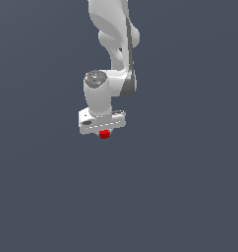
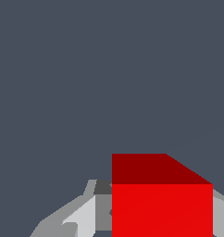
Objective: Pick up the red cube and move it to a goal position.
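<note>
The cube (image 1: 104, 134) sits right under the white end effector (image 1: 103, 132), its red face just showing below the palm in the exterior view. In the wrist view the cube (image 2: 162, 203) fills the space between the fingers (image 2: 81, 217), with grey finger surfaces close on both sides, so the end effector appears clamped on it, though actual contact cannot be confirmed. No shadow or surface line shows whether it rests on something or hangs in the air. It looks plain, flat-faced and sharp-edged, likely rigid and light given how small it is beside the palm. Two opposite flat faces, gripped near their centres, are the natural hold; smooth sides could slip if squeezed off-centre or near an edge.
</note>
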Available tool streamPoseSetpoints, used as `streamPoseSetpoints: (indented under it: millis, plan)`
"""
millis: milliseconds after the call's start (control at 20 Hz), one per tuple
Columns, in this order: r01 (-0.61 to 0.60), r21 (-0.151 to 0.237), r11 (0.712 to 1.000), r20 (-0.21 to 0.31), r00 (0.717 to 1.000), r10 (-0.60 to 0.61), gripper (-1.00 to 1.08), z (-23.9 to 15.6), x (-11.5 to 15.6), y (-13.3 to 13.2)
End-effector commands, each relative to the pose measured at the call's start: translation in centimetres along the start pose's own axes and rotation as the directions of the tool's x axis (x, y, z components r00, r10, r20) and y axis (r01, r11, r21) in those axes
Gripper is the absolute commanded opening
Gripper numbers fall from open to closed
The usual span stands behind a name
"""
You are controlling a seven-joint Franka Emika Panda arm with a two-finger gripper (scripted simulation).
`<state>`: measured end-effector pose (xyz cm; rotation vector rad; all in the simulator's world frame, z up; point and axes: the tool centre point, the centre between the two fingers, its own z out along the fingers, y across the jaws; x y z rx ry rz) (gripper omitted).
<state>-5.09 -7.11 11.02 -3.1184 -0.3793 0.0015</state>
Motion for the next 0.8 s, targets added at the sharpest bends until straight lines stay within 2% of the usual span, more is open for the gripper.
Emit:
streamPoseSetpoints:
  millis: [0,400,750]
  plan:
    - [0.000,0.000,1.000,-0.001,1.000,0.000,-1.00,-1.8,-1.1,0.3]
    - [0.000,0.000,1.000,-0.001,1.000,0.000,-1.00,-5.5,-3.2,1.0]
    - [0.000,0.000,1.000,-0.001,1.000,0.000,-1.00,-6.6,-3.8,1.3]
